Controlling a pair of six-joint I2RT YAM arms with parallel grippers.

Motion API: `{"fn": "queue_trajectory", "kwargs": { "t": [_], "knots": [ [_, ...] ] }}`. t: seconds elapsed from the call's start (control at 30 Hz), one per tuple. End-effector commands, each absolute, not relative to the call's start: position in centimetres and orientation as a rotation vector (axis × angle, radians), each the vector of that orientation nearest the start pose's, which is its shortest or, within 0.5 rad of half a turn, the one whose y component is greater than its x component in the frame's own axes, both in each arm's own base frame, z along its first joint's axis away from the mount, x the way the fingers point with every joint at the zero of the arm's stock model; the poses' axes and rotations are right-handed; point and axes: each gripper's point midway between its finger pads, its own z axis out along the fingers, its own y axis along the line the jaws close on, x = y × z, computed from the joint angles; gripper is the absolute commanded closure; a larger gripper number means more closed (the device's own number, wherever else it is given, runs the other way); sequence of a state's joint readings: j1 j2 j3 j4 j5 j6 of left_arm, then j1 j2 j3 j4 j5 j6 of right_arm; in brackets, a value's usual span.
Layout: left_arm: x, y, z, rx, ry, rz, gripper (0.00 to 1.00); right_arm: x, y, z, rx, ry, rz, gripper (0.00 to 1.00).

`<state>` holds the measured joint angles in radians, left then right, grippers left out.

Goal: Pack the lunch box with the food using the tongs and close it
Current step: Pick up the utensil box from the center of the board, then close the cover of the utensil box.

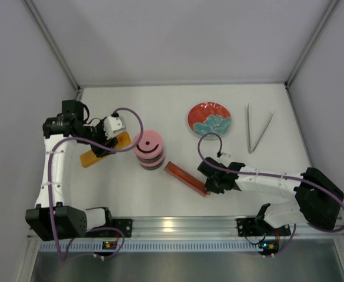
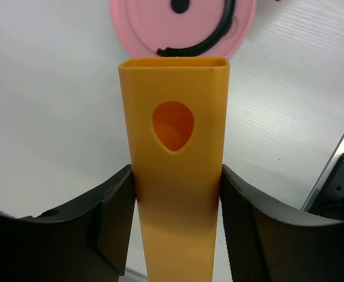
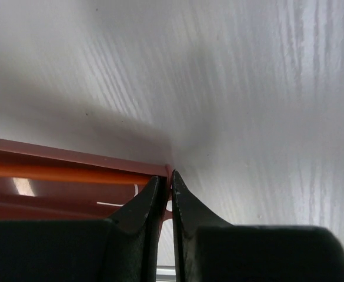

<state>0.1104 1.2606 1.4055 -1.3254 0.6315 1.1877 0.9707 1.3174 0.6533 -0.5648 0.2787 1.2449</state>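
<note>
Lying flat beside the plate, the tongs are looking light, springy and slippery — best pinched across both arms, midway. The left gripper is clasping the orange bar; the right gripper is nipping the dark-red tray at its end.

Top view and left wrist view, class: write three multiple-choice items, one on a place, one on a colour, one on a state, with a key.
1. The tongs lie:
A) right of the patterned plate
B) in the red tray
C) in a gripper
2. The lunch box lid is:
A) green
B) pink
C) blue
3. The left gripper is:
A) empty
B) closed on a fork
C) closed on the flat orange bar
Key: A, they lie untouched beside the plate; B, a pink top caps the stack; C, both fingers press the bar's sides.
</note>
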Motion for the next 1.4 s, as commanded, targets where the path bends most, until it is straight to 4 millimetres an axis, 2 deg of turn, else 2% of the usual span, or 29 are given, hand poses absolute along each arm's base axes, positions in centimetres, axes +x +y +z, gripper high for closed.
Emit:
{"fn": "queue_trajectory", "kwargs": {
  "t": [0.0,0.1,0.13,0.23,0.37,0.5,0.53,0.63,0.77,0.83,0.93,1.0,1.07,1.1,1.23,1.37],
  "knots": [
    [19.9,-6.4,22.2,1.55,1.997,-0.488,0.9,16.3,18.4,2.9,0.359,2.697,0.156,1.0],
    [18.1,-7.6,20.7,1.657,1.952,-0.53,0.9,17.5,17.0,3.9,0.298,2.675,0.082,1.0],
    [17.3,-8.4,20.5,1.716,1.904,-0.53,0.9,17.8,16.5,4.2,0.231,2.677,0.047,1.0],
    [16.5,-9.2,18.2,1.787,1.889,-0.49,0.9,18.8,15.6,5.3,0.113,2.667,-0.062,1.0],
    [17.1,-9.7,14.6,1.837,1.917,-0.436,0.9,19.4,15.5,5.5,-0.048,2.666,-0.12,1.0],
    [17.0,-9.5,11.8,1.935,1.934,-0.357,0.9,19.7,15.0,5.8,-0.108,2.638,-0.146,1.0],
    [16.9,-9.2,10.5,1.963,1.946,-0.326,0.9,19.8,14.7,6.0,-0.119,2.625,-0.17,1.0],
    [17.1,-9.7,8.9,1.97,1.944,-0.328,0.91,20.3,14.0,6.8,-0.137,2.561,-0.199,1.0],
    [18.1,-10.8,7.6,1.919,1.986,-0.373,0.92,21.2,15.7,7.7,-0.218,2.464,-0.098,1.0],
    [18.4,-11.1,6.6,1.926,2.002,-0.371,0.94,21.3,15.7,8.0,-0.228,2.444,-0.092,1.0],
    [19.1,-11.5,5.2,1.913,2.001,-0.321,0.97,21.0,16.0,8.1,-0.24,2.432,-0.069,1.0],
    [19.8,-12.0,4.4,1.87,2.002,-0.286,0.98,20.5,16.8,7.8,-0.232,2.426,-0.02,1.0],
    [19.8,-12.4,4.0,1.873,1.982,-0.288,0.98,20.2,17.7,7.6,-0.23,2.413,0.018,1.0],
    [19.8,-12.5,4.0,1.871,1.975,-0.298,0.98,20.0,19.0,7.9,-0.25,2.385,0.063,1.0],
    [19.4,-13.2,4.0,1.865,1.959,-0.35,0.94,20.2,20.8,7.8,-0.265,2.367,0.048,1.0],
    [18.4,-13.6,3.4,1.918,1.936,-0.383,0.94,20.6,21.7,7.2,-0.248,2.381,0.026,1.0]
  ]
}}
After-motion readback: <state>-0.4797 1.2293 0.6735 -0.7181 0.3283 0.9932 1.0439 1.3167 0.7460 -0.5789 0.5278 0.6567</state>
